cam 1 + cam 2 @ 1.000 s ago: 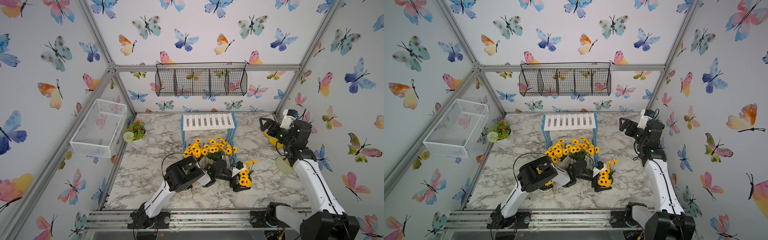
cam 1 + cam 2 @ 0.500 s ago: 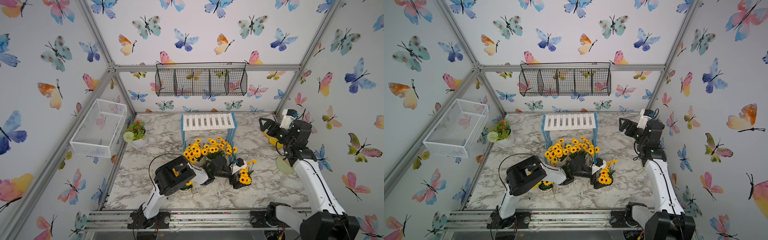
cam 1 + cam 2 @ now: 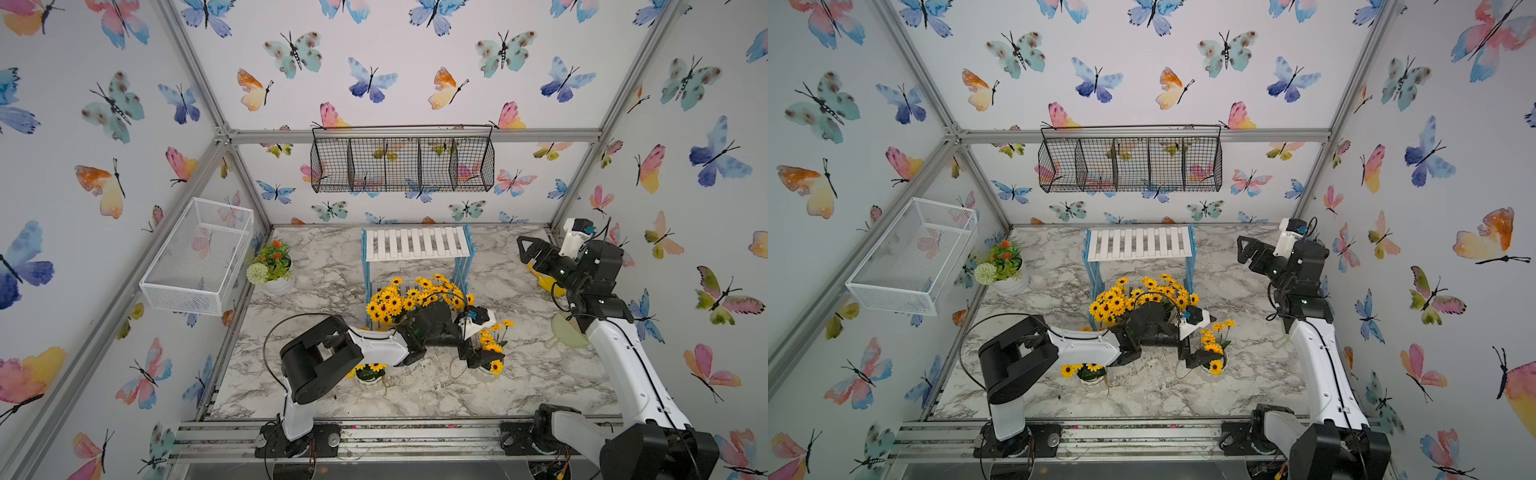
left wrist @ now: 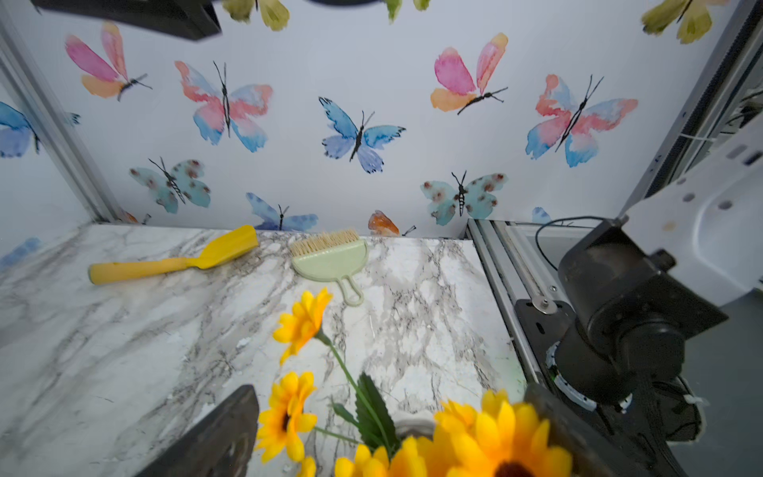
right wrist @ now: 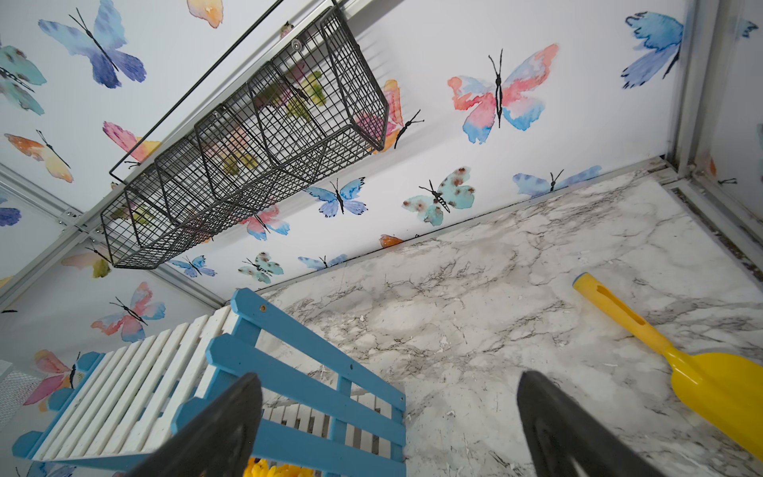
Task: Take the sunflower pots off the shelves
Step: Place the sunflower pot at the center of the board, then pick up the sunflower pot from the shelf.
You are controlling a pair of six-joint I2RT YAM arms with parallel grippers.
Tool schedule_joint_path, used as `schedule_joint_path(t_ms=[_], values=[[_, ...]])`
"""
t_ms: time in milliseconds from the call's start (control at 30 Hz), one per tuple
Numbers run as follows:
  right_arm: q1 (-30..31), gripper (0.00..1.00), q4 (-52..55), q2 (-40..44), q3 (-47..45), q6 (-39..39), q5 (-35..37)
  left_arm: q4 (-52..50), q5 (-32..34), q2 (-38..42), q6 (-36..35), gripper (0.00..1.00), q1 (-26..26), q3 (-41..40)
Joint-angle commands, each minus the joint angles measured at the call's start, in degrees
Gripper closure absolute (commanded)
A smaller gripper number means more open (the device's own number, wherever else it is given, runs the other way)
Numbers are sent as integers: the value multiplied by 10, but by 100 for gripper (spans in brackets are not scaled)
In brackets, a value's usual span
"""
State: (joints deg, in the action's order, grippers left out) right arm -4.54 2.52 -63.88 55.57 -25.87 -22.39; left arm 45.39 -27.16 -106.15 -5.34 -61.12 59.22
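Obs: left gripper (image 3: 482, 358) is rising over the grey-veined white marble-pattern tabletop (image 3: 415, 399), just in front of the right end of the two-tier rack of white slatted boards and light blue lattice sides (image 3: 415, 245). Its jaws are spread wide, black fingers up at the height of the blooms, above a small white ribbed pot of yellow dark-centred artificial sunflowers (image 3: 496, 367), which stands on the tabletop with no finger contact that the left wrist view shows. A second sunflower pot (image 3: 370, 371) stands on the tabletop under the left forearm. More sunflower bunches (image 3: 390, 303) crowd the front of the lower tier, pots hidden by blooms and wrist, so I cannot count them; top board bare. The right gripper (image 3: 525, 251) hangs high near the right wall, jaws fully apart, holding nothing. Risks (judgement): (1) pulling the open fingers away at a slant could snag a stem or leaf and tip the pot; a straight lift looks safer. (2) The forearm passes close above the second sunflower pot; a dropped elbow would knock it over. (3) Reaching into the lower tier means pushing through dense blooms with the pot body unseen, so a grip could close on stems only, or a nudge could shove the rack or drag a neighbouring pot off the edge. (4) The long yellow plastic scoop (image 4: 173, 264) and pale green hand brush with tan bristles (image 4: 330, 260) lie near the right wall, well apart from the pots; low concern. Writing: no brand, label or text readable on pots, rack, tools or arms in any view.
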Motion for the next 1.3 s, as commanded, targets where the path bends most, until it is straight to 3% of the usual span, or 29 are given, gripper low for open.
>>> schedule_joint_path(t_ms=[0,67,167,267,400,567,667,800,933,1033,1167,1267], values=[[-3,1,12,-7,18,9,-18,-75,59,59,-36,2,2,33],[-2,1,24,-13,27,17,-33,-125,96,87,-52,2,3,55],[11,1,65,-31,58,38,-57,-222,215,122,-52,2,6,105],[71,1,130,-44,104,86,-3,-324,270,152,-29,2,32,167],[143,1,188,-49,144,124,36,-405,256,207,26,2,100,205],[240,1,234,-36,151,144,86,-456,286,287,39,2,155,221],[326,1,269,-43,174,150,132,-420,225,343,59,2,210,175],[440,2,319,-58,209,159,207,-421,154,380,140,2,319,149],[505,2,340,-58,210,153,221,-486,206,390,133,1,368,161],[576,0,372,-83,213,150,289,-524,225,393,134,1,409,165],[619,1,396,-118,206,144,316,-529,176,405,178,0,495,138],[620,6,394,-115,187,142,300,-529,168,413,190,0,525,118]])
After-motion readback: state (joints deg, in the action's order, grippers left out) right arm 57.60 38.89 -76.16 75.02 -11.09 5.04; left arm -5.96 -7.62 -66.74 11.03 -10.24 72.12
